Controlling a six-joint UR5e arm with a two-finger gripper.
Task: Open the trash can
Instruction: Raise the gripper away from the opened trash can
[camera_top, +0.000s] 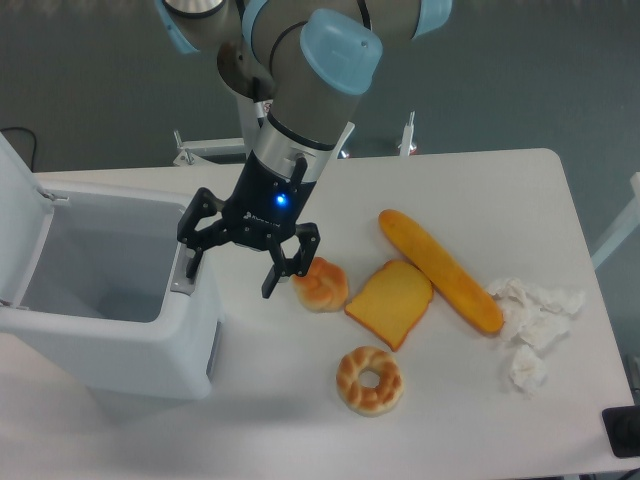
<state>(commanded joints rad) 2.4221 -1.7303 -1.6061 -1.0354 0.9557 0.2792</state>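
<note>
One gripper, black w/ two fingers spread wide apart, gripping nothing. Left finger down at grey push tab on right rim of trash can; can't tell whether touching. Right finger hanging over table, just left of bread roll. Blue light lit on gripper body; small white logo beside it, too small to read. No other writing legible.

Trash can at left of table, near edge: big white boxy bin, rounded corners. Lid swung up at far-left side, standing nearly upright, partly cut off by frame edge. Inside of bin visible, pale grey-blue.

Right of gripper: bread roll, then toast slice, then long baguette lying diagonally w/ its lower side touching toast. Ring-shaped pastry nearer, below toast. Crumpled white paper at right end, just beside baguette tip.
</note>
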